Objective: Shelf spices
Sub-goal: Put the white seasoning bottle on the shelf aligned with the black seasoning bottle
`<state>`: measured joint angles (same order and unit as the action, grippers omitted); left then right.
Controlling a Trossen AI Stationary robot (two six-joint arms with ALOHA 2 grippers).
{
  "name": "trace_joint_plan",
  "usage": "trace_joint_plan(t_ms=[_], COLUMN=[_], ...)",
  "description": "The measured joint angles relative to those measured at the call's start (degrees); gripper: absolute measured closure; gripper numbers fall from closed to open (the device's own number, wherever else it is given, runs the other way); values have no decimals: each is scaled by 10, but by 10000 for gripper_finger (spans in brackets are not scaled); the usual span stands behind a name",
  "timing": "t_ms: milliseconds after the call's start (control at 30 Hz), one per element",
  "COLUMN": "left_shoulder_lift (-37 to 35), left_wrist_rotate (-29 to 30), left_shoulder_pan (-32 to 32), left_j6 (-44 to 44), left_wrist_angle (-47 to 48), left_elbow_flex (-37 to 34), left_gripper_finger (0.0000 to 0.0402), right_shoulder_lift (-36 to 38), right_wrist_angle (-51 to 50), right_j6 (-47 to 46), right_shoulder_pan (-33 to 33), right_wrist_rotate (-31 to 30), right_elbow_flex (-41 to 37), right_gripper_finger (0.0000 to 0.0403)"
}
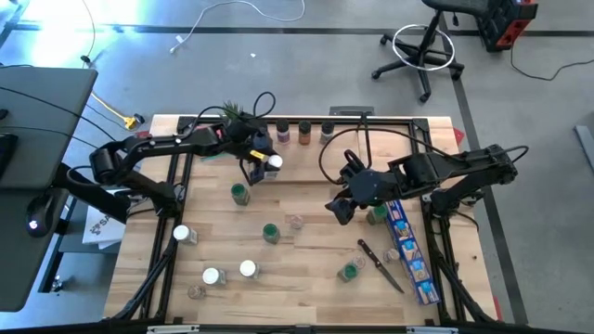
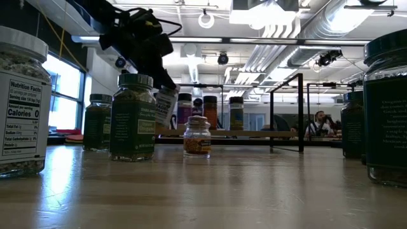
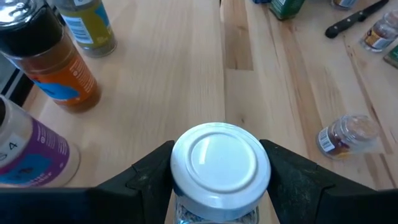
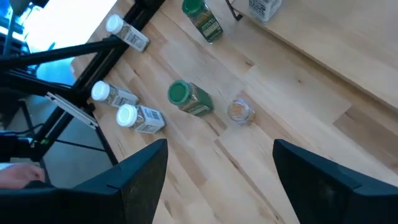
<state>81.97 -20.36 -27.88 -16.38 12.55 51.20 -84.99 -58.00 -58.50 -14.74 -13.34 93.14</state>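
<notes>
Our left pincer (image 3: 214, 180) clamps a white-capped jar (image 3: 219, 165) between its fingers, with the shelf (image 1: 306, 139) just ahead, so we judge placing is underway: next, lower it among the bottles.

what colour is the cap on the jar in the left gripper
White; the jar's cap shows best in the left wrist view.

White-capped jar (image 2: 19, 105), foreground of low view: label reads "Nutrition Facts", "Calories 0"; other labels illegible

White-capped jar (image 3: 220, 167), green-capped jar (image 4: 188, 98), long blue printed box (image 1: 409, 252), light wood table (image 1: 306, 269).
</notes>
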Motion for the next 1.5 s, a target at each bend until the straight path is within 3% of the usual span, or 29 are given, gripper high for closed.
trace_joint_plan(t_ms=[167,500,800,1000,1167,1333,1500], left_shoulder_lift=[2,3,-40,-108,-142,-138,-91], left_wrist_rotate=[0,54,64,143,204,274,384], left_shoulder_pan=[0,-3,-3,4,30,77,111], left_j6=[-8,-18,-32,48,204,294,313], left_wrist_angle=[-7,-3,26,52,103,118,199], left_elbow_flex=[0,0,0,0,0,2,66], left_gripper_finger=[185,133,129,129,129,129,129], right_shoulder_lift=[0,0,0,0,0,0,0], right_wrist_angle=[0,0,0,1,0,0,0], right_j6=[0,0,7,30,53,95,138], right_shoulder_pan=[0,0,0,0,1,2,18], right_wrist_rotate=[0,0,-3,-37,-66,-110,-117], right_elbow_flex=[0,0,0,0,0,0,0], right_gripper_finger=[118,118,118,118,118,118,118])
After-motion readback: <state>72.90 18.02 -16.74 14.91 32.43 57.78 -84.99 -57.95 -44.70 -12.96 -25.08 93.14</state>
